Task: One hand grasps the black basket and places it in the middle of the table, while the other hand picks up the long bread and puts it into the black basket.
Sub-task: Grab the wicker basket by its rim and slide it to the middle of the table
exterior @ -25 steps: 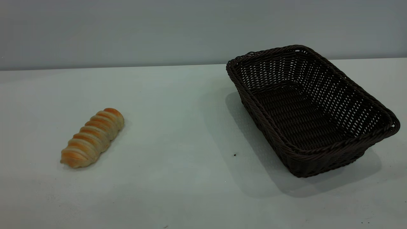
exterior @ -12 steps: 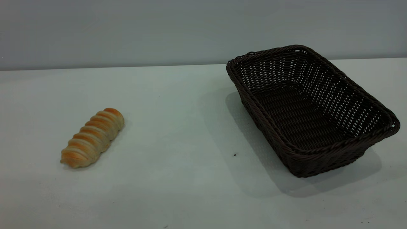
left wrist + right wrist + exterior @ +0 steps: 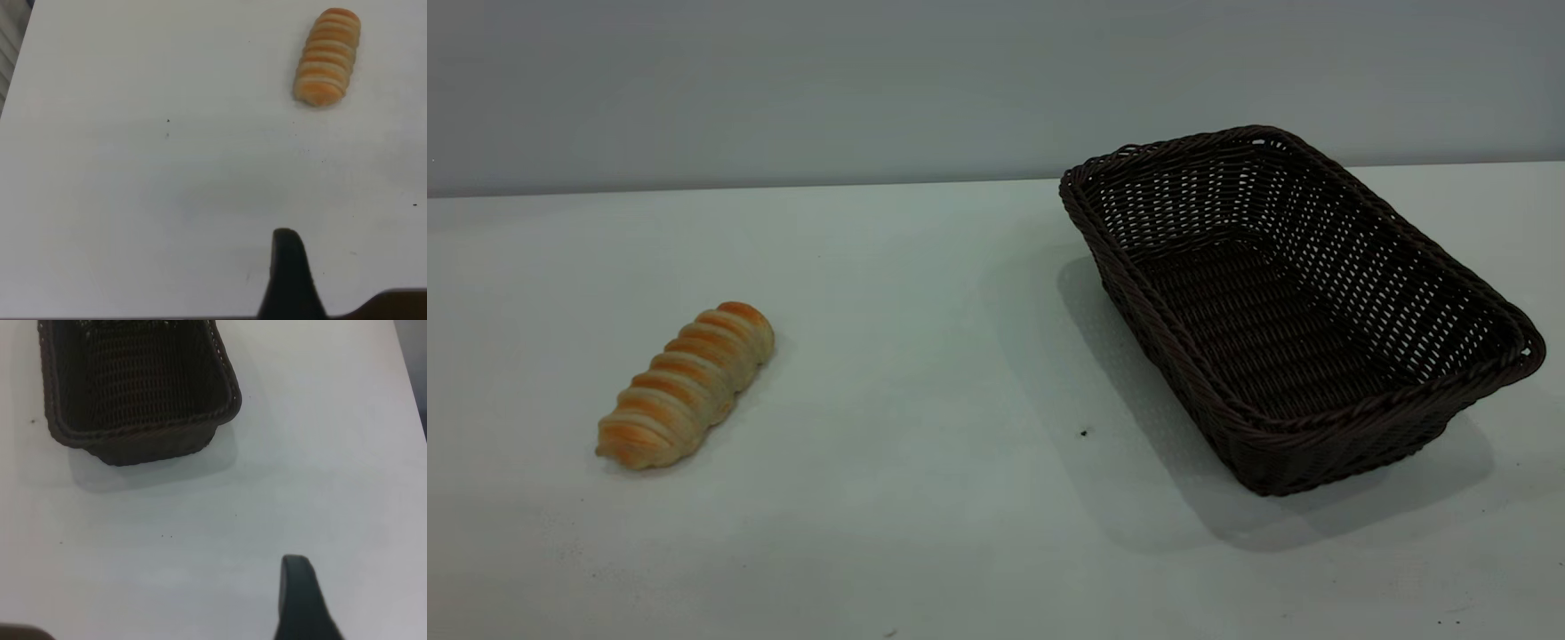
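though their spread cannot be told, left fingers (image 3: 288,277) well apart from the long bread (image 3: 327,56)

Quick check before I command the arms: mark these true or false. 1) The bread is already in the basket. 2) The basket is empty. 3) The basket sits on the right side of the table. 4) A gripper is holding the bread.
1) False. The small ridged golden-orange long bread lies on the pale grey-white table, apart from the basket.
2) True. The dark woven wicker black basket holds nothing.
3) True in the exterior view; it is not yet in the middle.
4) False. Nothing touches the bread; no arm shows in the exterior view.
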